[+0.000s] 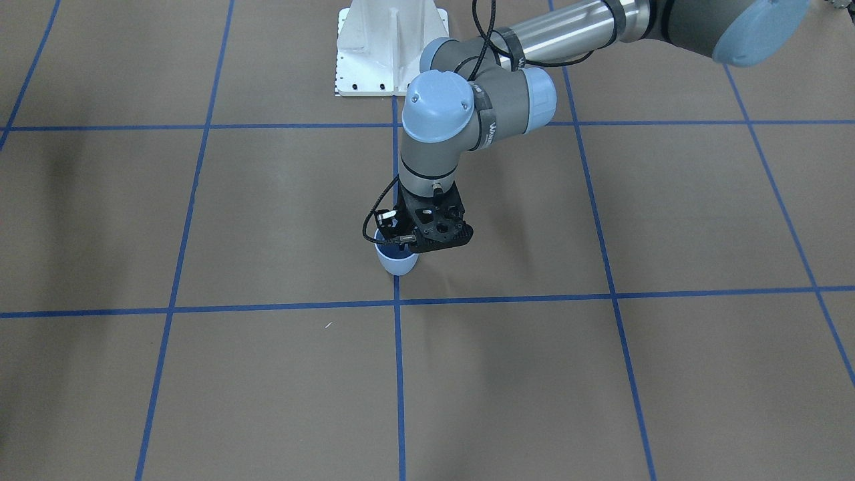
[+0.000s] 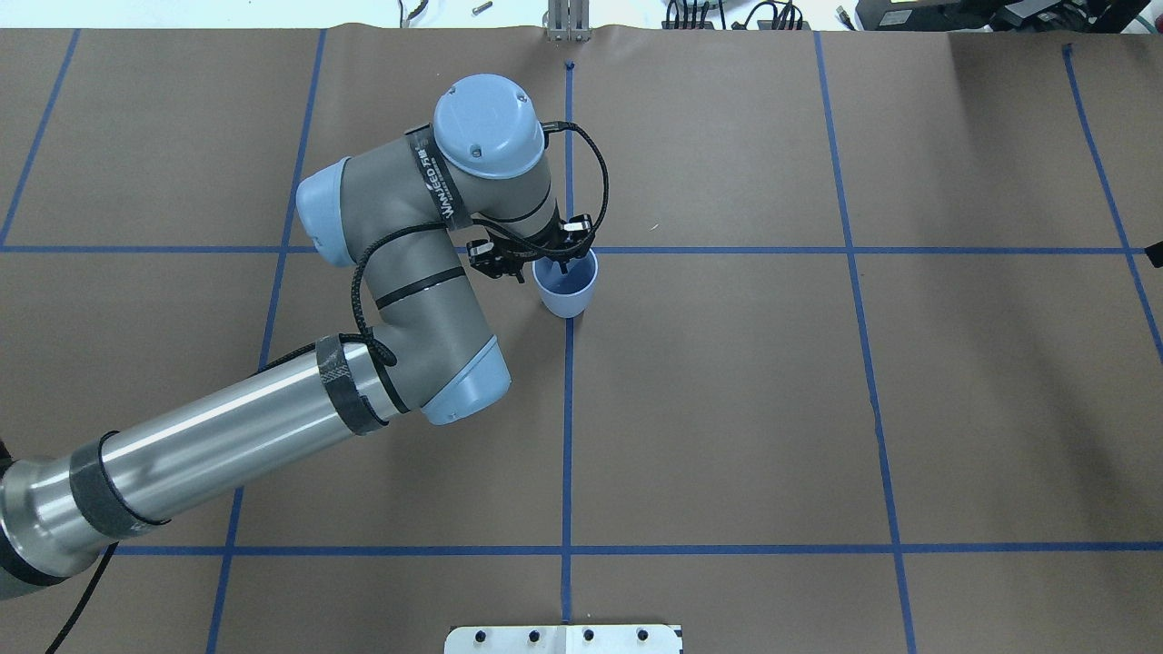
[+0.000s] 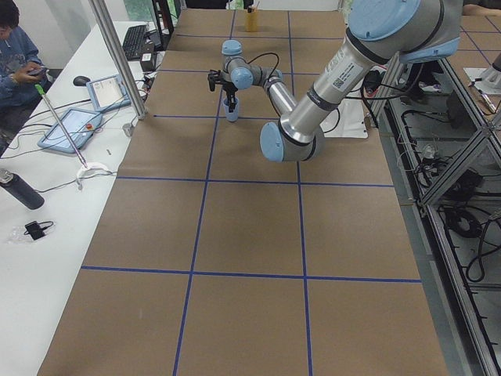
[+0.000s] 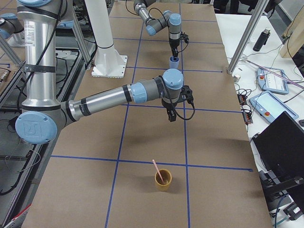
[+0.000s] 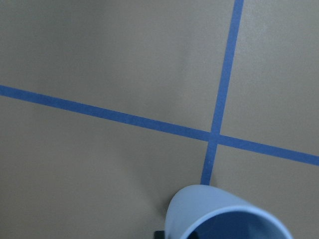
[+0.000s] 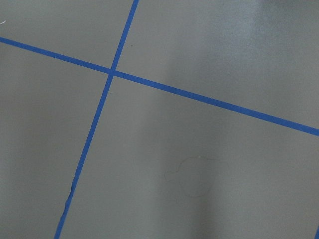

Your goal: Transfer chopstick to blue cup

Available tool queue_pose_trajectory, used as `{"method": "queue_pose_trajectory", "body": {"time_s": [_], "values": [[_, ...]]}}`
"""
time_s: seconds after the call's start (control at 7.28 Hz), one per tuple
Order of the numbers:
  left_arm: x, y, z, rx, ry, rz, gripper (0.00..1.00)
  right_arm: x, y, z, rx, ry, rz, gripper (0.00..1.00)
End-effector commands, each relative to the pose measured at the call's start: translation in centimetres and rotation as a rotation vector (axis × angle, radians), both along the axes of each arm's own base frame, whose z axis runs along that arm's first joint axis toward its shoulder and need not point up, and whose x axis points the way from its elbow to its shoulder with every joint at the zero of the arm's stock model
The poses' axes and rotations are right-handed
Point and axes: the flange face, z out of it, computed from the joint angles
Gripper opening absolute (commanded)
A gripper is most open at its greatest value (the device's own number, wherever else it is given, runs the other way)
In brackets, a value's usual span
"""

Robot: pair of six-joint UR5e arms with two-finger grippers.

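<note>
Chopstick (image 4: 157, 169) leans in yellow cup (image 4: 164, 184), nearest. Right gripper (image 4: 171, 116) hangs beyond; pincer state unclear. Far off, left gripper (image 2: 556, 262) at rim of blue cup (image 2: 567, 295); pincer state unclear.

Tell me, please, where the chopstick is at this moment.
In the exterior right view, the chopstick leans inside a tan cup at the near end of the table, on the robot's right side, far from the blue cup.
</note>
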Motion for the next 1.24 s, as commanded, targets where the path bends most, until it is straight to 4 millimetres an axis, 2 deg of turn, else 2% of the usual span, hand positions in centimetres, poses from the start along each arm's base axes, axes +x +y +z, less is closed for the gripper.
{"method": "queue_pose_trajectory", "body": {"time_s": [0.0, 0.14, 0.27, 0.41, 0.55, 0.69, 0.82, 0.96, 1.1], "values": [[-6.0, 2.2, -0.1, 0.054, 0.079, -0.022, 0.98, 0.0, -0.2, -0.1, 0.003, 0.002, 0.001, 1.00], [-11.0, 4.9, 2.5, 0.062, 0.086, -0.033, 0.98, 0.0, -0.3, -0.1, 0.005, 0.003, 0.001, 1.00], [-15.3, 5.7, 3.3, 0.070, 0.082, -0.060, 0.98, 0.0, -0.4, -0.3, 0.008, 0.004, 0.002, 1.00], [-17.8, 6.3, 5.4, 0.060, 0.060, -0.076, 0.98, 0.2, -0.6, -0.7, -0.042, 0.004, 0.046, 1.00], [-19.0, 6.2, 7.2, 0.067, 0.036, -0.071, 0.98, 3.9, -0.1, -0.2, -0.072, 0.015, 0.144, 1.00], [-19.8, 6.1, 9.1, 0.090, 0.003, -0.048, 0.98, 6.5, 1.2, 2.0, -0.118, 0.022, 0.196, 1.00], [-19.9, 6.2, 10.6, 0.117, -0.022, -0.016, 0.98, 8.0, 1.8, 4.6, -0.148, 0.064, 0.225, 0.99], [-20.0, 6.2, 10.6, 0.121, -0.023, -0.017, 0.98, 9.7, 3.4, 8.2, -0.110, 0.145, 0.190, 0.99], [-19.9, 6.2, 10.6, 0.121, -0.024, -0.016, 0.98, 10.4, 4.1, 12.3, -0.127, 0.167, 0.149, 0.99]]}}
